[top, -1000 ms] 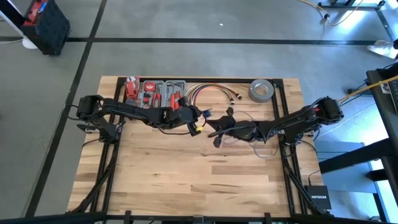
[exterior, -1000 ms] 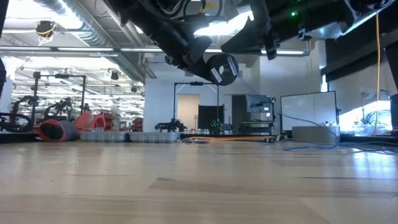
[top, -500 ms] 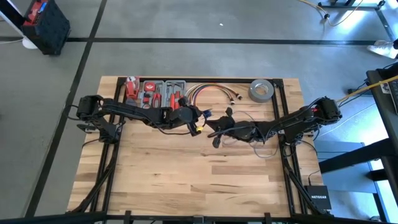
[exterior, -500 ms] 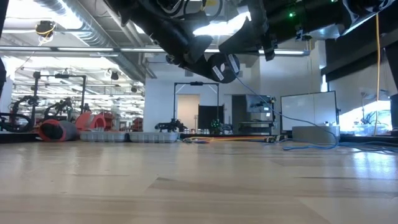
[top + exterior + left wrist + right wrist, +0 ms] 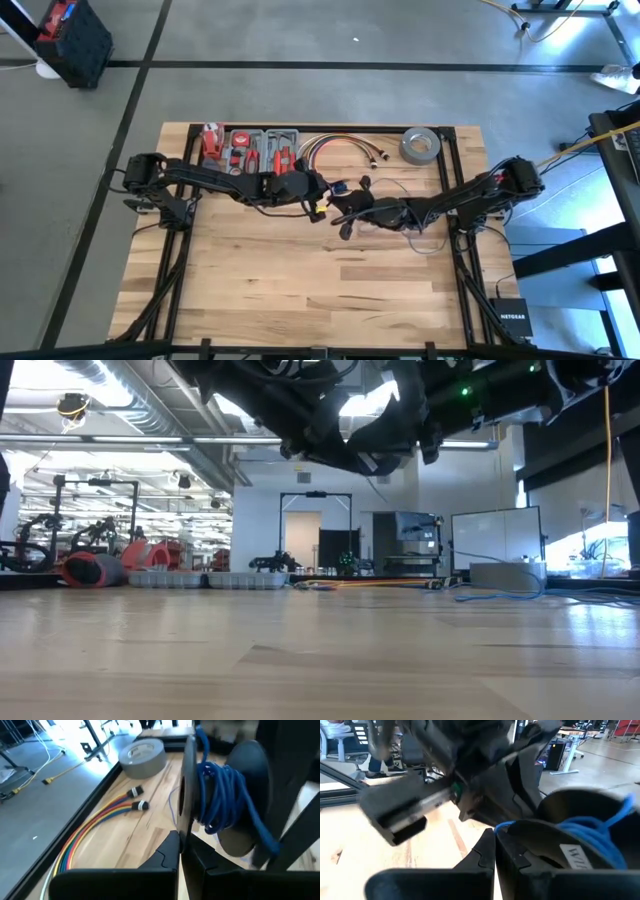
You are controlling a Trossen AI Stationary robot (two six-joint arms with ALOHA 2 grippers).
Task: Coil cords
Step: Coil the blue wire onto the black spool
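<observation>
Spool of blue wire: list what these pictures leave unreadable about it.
- High view: spool too small, hidden between the left gripper and right gripper.
- Low view: lost among dark arms overhead.
- Right wrist view: label blurred, cut off by the edge.
- Left wrist view: far flange partly hidden behind the wire.

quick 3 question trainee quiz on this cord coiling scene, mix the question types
1. True or false: the blue wire is wound on a black spool pinched at one flange by the left gripper.
2. Multiple choice: the grey tape roll lies at the table's A) far right corner, B) near left corner, C) centre.
3. Fill in: the coloured cable bundle lies between the tape roll and the ___ tray.

Key: 1 true; 2 A; 3 tool
</observation>
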